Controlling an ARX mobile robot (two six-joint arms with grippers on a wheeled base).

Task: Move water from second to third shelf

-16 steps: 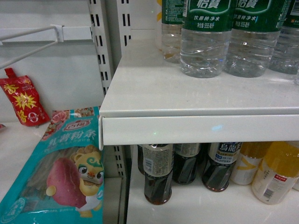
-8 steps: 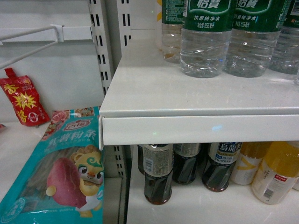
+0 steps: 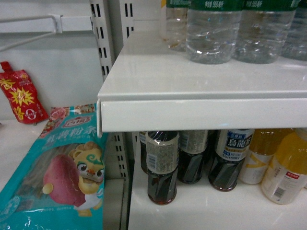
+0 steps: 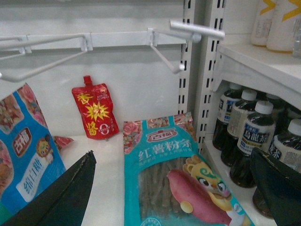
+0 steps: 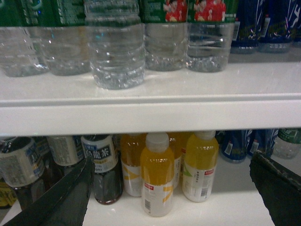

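- Facing the drinks bay, the right gripper point(image 5: 171, 160) hangs level with the white shelf edge point(image 5: 150, 115); its claw is spread wide with nothing between the fingers
- The left gripper point(image 4: 172, 155) is off at the snack bay, its claw parted too and empty, above the teal sweet-potato pouch point(image 4: 181, 183)
- The water bottles point(image 5: 115, 52) stand upright on the upper shelf board point(image 3: 192, 81), one a little ahead of the row and near the front edge
- The lower shelf point(image 5: 225, 207) beneath carries tea, yellow drinks, dark blue bottles and, at the far right, what looks like a water bottle
- I cannot tell which board counts as second and which as third, so this fits either a bottle waiting in the row to be taken or one already set down with the claw drawn clear
- Any grasp here would, I judge, call for the right claw to rise to bottle height and close round the body, clear of its neighbours
- Count, right wrist view: five clear water bottles on the upper shelf, at least four yellow drink bottles point(image 5: 157, 174)
- Count, head view: at least four dark tea bottles point(image 3: 161, 165)
- Count, left wrist view: one red sauce pouch point(image 4: 96, 113), one teal pouch, one blue pouch point(image 4: 23, 155)
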